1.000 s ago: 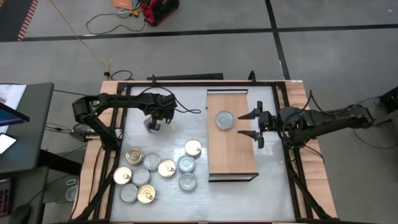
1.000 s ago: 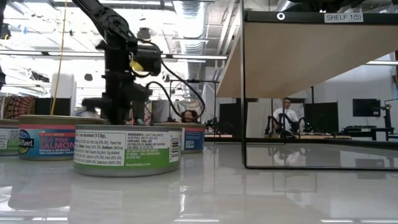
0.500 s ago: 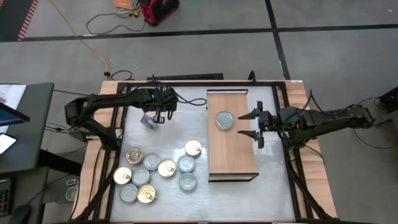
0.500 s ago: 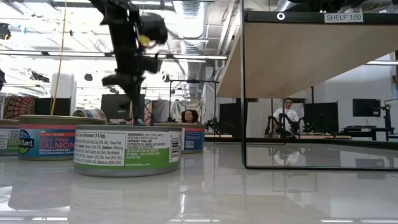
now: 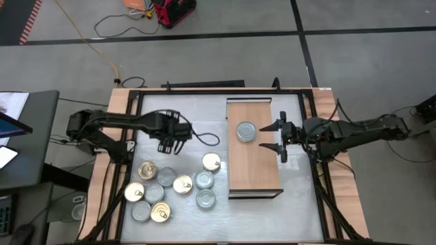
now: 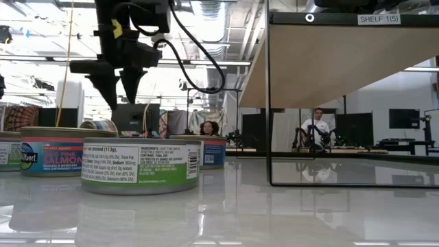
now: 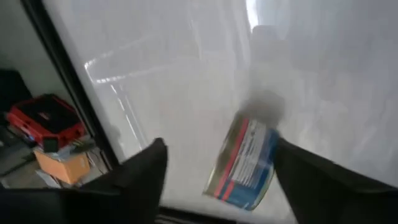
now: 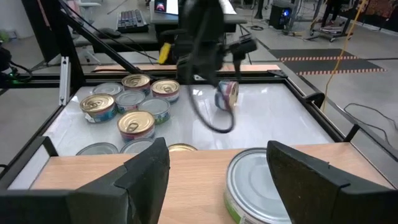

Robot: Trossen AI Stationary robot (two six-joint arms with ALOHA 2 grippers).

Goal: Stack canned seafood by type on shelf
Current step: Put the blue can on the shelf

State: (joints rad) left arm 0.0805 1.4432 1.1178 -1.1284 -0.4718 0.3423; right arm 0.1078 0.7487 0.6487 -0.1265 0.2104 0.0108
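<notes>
Shelf tag (image 6: pixel 378 19): "SHELF 1(5)".
Nearest tin (image 6: pixel 140 165): green label, "113g".
Pink tin (image 6: pixel 60 151): "SALMON".
Left hand (image 6: pixel 118 77): fingers apart, empty, above counter's rear-left.
Right hand (image 5: pixel 281 137): fingers apart, beside silver-lidded tin (image 5: pixel 246 131).

Glossy white tabletop (image 5: pixel 211 146) with clustered seafood tins (image 5: pixel 172 186) and the wooden shelf (image 5: pixel 255 167).

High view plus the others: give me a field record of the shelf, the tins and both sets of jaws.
shelf: holds one silver-lidded tin, nothing stacked
tin cluster: ten tins, gold and silver lids mixed, on the tabletop
left gripper: jaws open, above a tilted tin
right gripper: jaws open, empty, at the shelf's edge beside the silver-lidded tin
</notes>
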